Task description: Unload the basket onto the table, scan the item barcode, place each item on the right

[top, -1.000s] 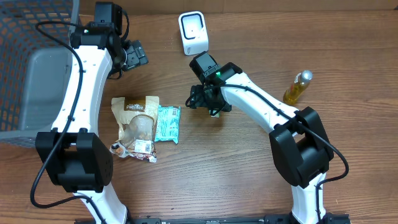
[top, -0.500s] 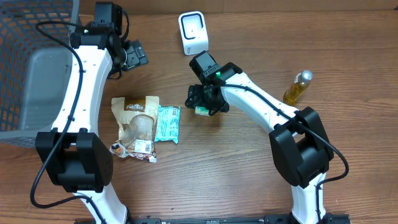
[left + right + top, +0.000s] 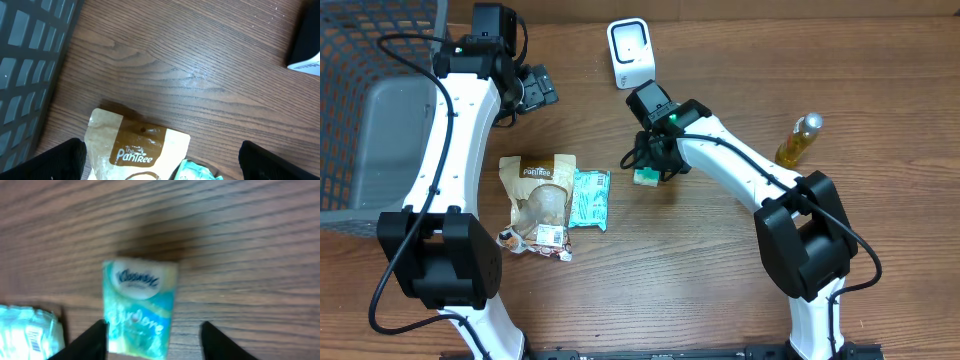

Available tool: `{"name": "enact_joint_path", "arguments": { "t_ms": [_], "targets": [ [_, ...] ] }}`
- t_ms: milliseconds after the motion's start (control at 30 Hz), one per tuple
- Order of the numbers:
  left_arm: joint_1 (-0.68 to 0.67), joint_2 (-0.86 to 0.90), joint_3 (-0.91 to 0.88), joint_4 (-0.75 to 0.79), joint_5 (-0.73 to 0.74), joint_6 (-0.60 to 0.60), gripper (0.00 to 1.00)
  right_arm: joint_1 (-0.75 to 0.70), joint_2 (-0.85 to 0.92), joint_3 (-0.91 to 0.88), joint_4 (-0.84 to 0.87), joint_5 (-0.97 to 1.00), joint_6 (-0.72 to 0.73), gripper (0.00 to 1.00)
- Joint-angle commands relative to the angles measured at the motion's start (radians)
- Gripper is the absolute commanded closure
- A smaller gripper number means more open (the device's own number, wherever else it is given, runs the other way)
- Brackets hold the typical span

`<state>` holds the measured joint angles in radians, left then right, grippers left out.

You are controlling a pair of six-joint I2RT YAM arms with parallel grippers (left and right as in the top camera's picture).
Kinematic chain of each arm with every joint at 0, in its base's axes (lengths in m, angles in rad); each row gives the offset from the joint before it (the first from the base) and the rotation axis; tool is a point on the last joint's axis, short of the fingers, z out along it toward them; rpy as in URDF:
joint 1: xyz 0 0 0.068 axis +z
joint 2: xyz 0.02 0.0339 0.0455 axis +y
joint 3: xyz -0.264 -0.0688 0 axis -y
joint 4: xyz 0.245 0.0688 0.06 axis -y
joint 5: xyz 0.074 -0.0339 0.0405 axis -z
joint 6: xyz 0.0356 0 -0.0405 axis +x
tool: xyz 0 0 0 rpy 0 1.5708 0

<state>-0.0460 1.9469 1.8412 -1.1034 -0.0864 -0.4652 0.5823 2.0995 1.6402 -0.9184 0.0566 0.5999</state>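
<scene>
The right gripper (image 3: 153, 327), jaws apart, straddles the tissue pack (image 3: 140, 305) lying at six o'clock from the scanner (image 3: 630, 52); an off-centre squeeze could twist the soft pack and hide its barcode

I can read "The PanTree" in white letters on the brown pouch (image 3: 134, 152). The small teal tissue pack (image 3: 141, 311) says "Kleenex" in a white oval. The word under it is too blurry. The other teal packet (image 3: 26, 332) has a barcode, but its numbers are too small to read.
</scene>
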Motion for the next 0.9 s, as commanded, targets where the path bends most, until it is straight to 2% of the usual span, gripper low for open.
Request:
{"name": "enact_joint_path", "arguments": {
  "t_ms": [0,233,867],
  "targets": [
    [0.000,-0.011,0.019,0.000,0.005,-0.010,0.00,-0.026,-0.020,0.016,0.002,0.028,-0.005,0.59],
    [0.000,-0.011,0.019,0.000,0.005,-0.010,0.00,-0.030,-0.018,0.003,0.005,0.003,-0.002,0.70],
    [-0.007,-0.011,0.019,0.000,0.005,-0.010,0.00,-0.026,-0.010,-0.001,0.016,-0.043,0.029,0.71]
  ]
}}
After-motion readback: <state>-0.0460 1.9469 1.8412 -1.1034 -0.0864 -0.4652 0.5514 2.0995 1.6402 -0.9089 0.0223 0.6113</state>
